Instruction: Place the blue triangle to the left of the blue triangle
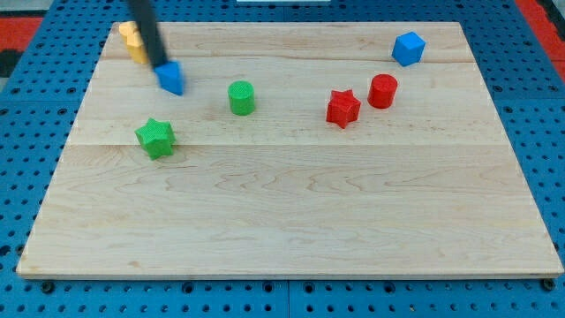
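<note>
A small blue triangle block (pixel 172 79) lies near the board's upper left. My tip (pixel 161 65) touches its upper left edge; the dark rod slants up toward the view's top. A blue cube (pixel 408 48) sits at the upper right of the board. A yellow block (pixel 132 40) lies just behind the rod at the top left, partly hidden by it.
A green cylinder (pixel 241 97) stands right of the blue triangle. A green star (pixel 155 138) lies below it. A red star (pixel 342 109) and a red cylinder (pixel 382 90) sit right of centre. The wooden board (pixel 282 221) rests on a blue pegboard.
</note>
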### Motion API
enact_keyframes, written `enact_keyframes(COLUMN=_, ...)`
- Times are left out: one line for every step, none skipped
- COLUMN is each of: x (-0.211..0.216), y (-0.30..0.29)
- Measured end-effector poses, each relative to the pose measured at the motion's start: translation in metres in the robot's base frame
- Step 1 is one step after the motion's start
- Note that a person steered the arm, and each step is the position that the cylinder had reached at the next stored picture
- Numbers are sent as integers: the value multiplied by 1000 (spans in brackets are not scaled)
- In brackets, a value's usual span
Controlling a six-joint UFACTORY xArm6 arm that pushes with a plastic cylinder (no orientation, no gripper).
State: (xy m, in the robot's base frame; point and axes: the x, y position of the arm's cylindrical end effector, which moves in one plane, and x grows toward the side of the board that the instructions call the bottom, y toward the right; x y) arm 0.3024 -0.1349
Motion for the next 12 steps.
enact_keyframes(x=9, y=30)
enact_keyframes(x=28, y=-2)
enact_keyframes(x=39, y=-31)
enact_keyframes(x=62, y=-77)
enact_keyframes(x=94, y=-22)
enact_keyframes(x=93, y=36)
enact_keyframes(x=35, y=46)
enact_keyframes(x=36, y=34)
enact_keyframes(x=92, y=30)
enact_keyframes(x=69, y=1)
enact_keyframes(x=7, y=19)
enact_keyframes(x=-6, y=35)
